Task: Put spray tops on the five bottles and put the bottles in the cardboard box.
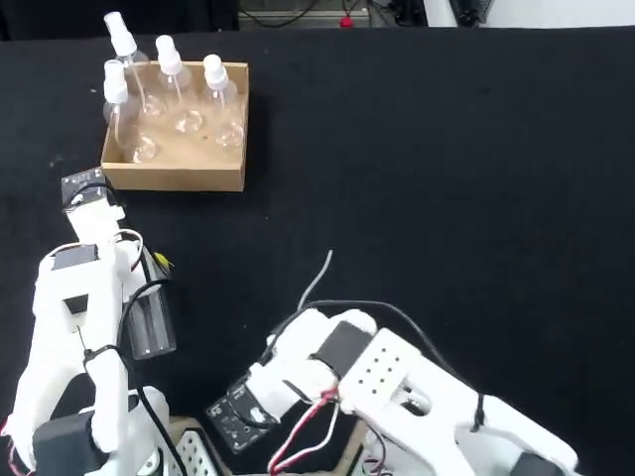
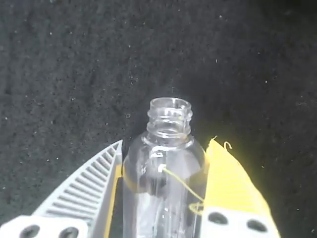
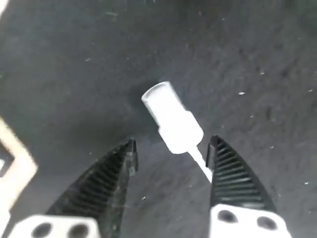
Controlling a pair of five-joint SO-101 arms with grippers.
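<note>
A clear bottle with a bare threaded neck sits between the fingers of my left gripper, which is shut on its body. From the high view this bottle hangs low at the left of the table, under the left arm. A white spray top lies on its side on the black table, between the tips of my open right gripper and not touching them. Its thin dip tube pokes out past the right arm near the table's front middle.
A cardboard box stands at the back left and holds several upright clear bottles with white spray tops on. The black table stretches bare to the right. Cables loop around both arms at the front.
</note>
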